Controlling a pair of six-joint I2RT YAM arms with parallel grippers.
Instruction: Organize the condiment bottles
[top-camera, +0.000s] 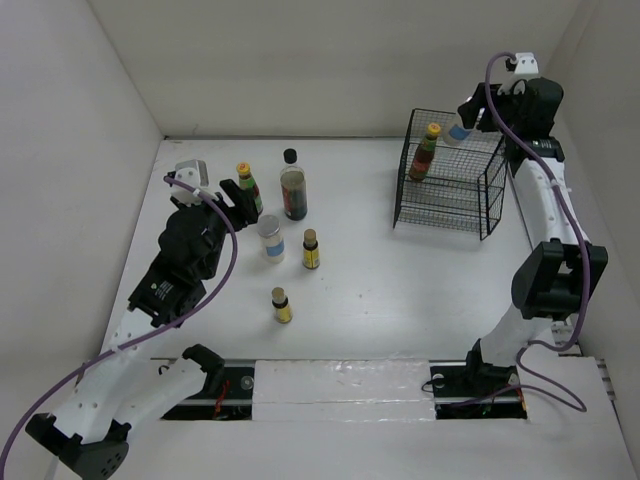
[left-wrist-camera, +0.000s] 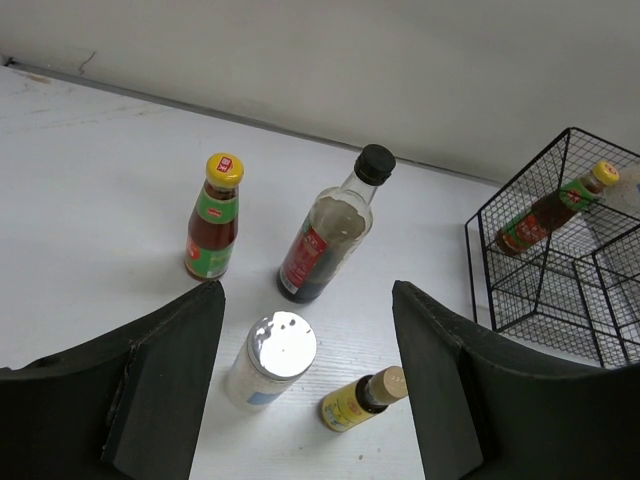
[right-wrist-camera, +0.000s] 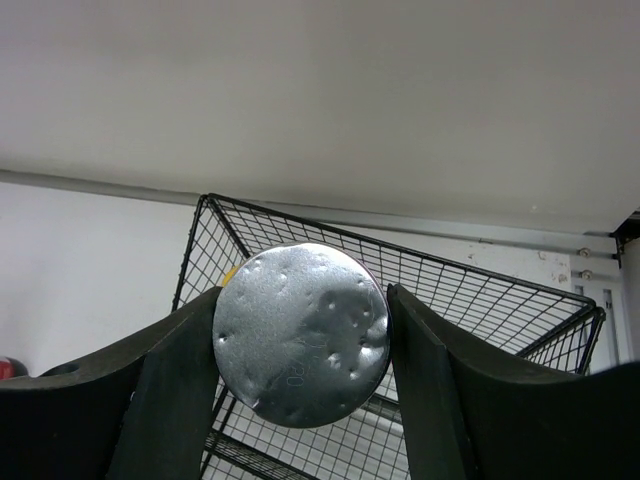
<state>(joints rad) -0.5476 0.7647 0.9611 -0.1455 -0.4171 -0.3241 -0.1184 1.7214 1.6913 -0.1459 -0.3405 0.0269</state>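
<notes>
My left gripper (top-camera: 236, 198) is open and empty, high over the table beside a red-green yellow-capped bottle (top-camera: 247, 186). In the left wrist view my open left gripper (left-wrist-camera: 306, 325) frames a white silver-lidded jar (left-wrist-camera: 272, 360) and a tiny yellow-labelled bottle (left-wrist-camera: 362, 400); beyond stand the yellow-capped bottle (left-wrist-camera: 213, 222) and the tall dark black-capped bottle (left-wrist-camera: 325, 245). A second tiny bottle (top-camera: 282, 305) stands nearer the front. My right gripper (top-camera: 466, 125) is shut on the other white jar (right-wrist-camera: 300, 335), held above the black wire basket (top-camera: 450, 190). A second red-green bottle (top-camera: 425, 150) leans inside it.
The basket (right-wrist-camera: 470, 290) stands at the back right, close to the right wall. The white back wall runs just behind the bottles and the basket. The two arm bases sit at the table's near edge.
</notes>
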